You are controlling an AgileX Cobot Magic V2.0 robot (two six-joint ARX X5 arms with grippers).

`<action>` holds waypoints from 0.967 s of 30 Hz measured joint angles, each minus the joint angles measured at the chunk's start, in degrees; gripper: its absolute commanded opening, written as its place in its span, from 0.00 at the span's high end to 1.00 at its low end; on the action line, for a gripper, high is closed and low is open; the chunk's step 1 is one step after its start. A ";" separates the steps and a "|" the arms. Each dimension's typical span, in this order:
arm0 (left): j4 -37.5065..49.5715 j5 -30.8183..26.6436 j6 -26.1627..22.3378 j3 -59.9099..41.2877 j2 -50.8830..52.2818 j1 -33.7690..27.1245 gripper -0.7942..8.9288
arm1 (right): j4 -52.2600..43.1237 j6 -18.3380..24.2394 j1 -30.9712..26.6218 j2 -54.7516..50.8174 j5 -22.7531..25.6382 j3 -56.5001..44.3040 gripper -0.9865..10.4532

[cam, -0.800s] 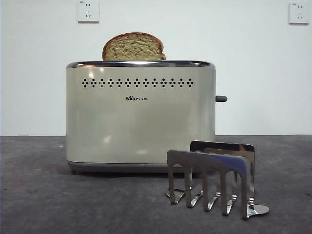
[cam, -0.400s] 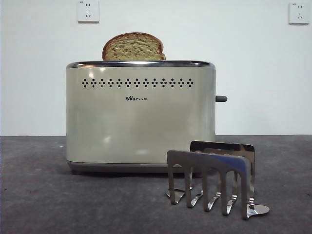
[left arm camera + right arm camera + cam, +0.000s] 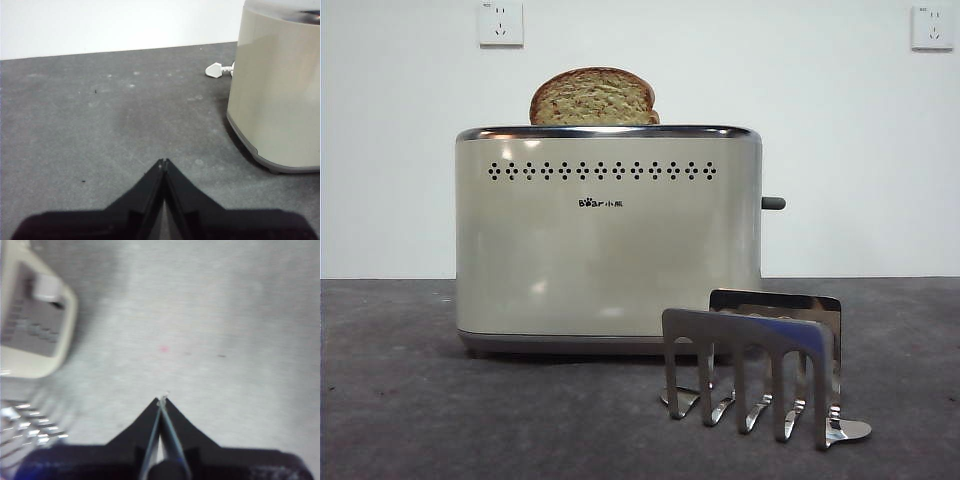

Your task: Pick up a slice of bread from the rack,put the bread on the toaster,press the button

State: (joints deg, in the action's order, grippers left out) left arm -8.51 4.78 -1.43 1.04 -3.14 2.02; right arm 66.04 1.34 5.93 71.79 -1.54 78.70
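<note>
Slice of bread (image 3: 592, 97): upright in the top of the toaster, upper centre of the front view; only its rounded top shows above the chrome rim.
Toaster (image 3: 608, 240): centre of the front view, standing on the dark grey counter (image 3: 470, 420); vents and logo face the camera.
Button (image 3: 773, 203): juts from the toaster's narrow side, right of centre in the front view, high on that side.
Rack (image 3: 755, 370): lower right of the front view, in front of the toaster's right corner, with no bread in it.
Left claw (image 3: 163, 162): jaws pressed together, holding nothing, above bare counter; the toaster's end fills the right edge of its wrist view, with a white plug (image 3: 216, 69) beside it.
Right claw (image 3: 162, 400): jaws together, holding nothing, high above the counter; blurred toaster at upper left, rack prongs at lower left of its view.
Wall: two white sockets (image 3: 501, 22) in the top corners of the front view.
</note>
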 measured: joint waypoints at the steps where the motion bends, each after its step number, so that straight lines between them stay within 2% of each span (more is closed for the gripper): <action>1: 0.00 0.02 0.00 0.00 -0.20 0.00 0.92 | -0.20 0.00 0.02 -0.35 0.98 -0.13 0.91; 4: -0.02 0.09 0.00 0.00 -0.68 0.00 0.92 | -4.15 0.87 0.00 -4.31 2.49 -2.97 0.91; 7: -0.02 0.11 0.00 0.00 -0.90 0.00 0.92 | -11.82 2.01 0.02 -12.92 2.51 -9.94 0.91; 10: 0.00 0.11 0.00 0.00 -1.16 0.00 0.92 | -26.53 2.58 -0.33 -25.90 3.30 -22.03 0.91; 14: -0.02 0.11 0.00 0.00 -1.31 0.00 0.92 | -44.13 2.97 -1.49 -41.31 9.33 -38.45 0.91; 16: 0.00 0.11 0.00 0.00 -1.31 -0.02 0.92 | -48.83 2.99 -1.79 -47.95 11.17 -45.31 0.91; 23: 0.00 0.13 0.00 0.00 -1.38 -0.02 0.92 | -49.40 3.04 -1.81 -68.63 12.26 -66.90 0.91; 29: -0.15 0.13 0.00 0.00 -1.38 -0.02 0.92 | -51.06 3.15 -1.81 -70.84 10.40 -75.82 0.91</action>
State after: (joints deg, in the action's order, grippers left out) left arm -8.67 4.91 -1.43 1.04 -4.51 2.00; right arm 14.98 4.49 4.12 0.95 8.86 2.87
